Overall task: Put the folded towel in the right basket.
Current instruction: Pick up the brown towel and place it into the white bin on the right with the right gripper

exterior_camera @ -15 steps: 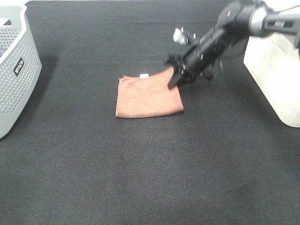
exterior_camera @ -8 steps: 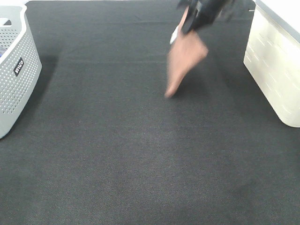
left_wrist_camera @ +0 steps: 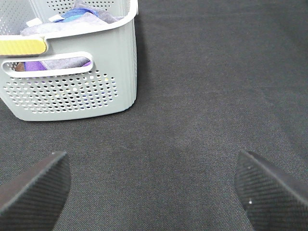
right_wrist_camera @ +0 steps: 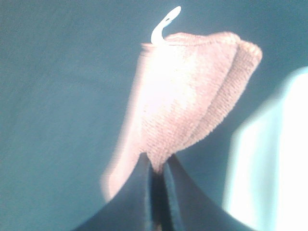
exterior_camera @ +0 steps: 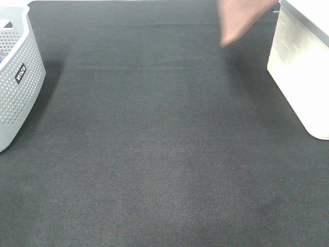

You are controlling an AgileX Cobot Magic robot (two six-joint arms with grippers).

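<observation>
Black cloth table (exterior_camera: 154,170): work surface.
Left gripper (left_wrist_camera: 151,192): jaws spread wide, holding nothing, facing the grey perforated basket (left_wrist_camera: 72,91) at the left.
Right basket (exterior_camera: 303,77): pale bin, right edge.
Folded towel (right_wrist_camera: 187,91): airborne far right, just beside that bin, seemingly short of its rim.
Right gripper (right_wrist_camera: 156,192): clamped on one towel edge. The cloth droops, so it is likely light, limp, grippy terry, best pinched through all layers.

The grey basket (exterior_camera: 18,105) carries a black label (exterior_camera: 20,73) with white lettering; the letters are too small to read reliably.
</observation>
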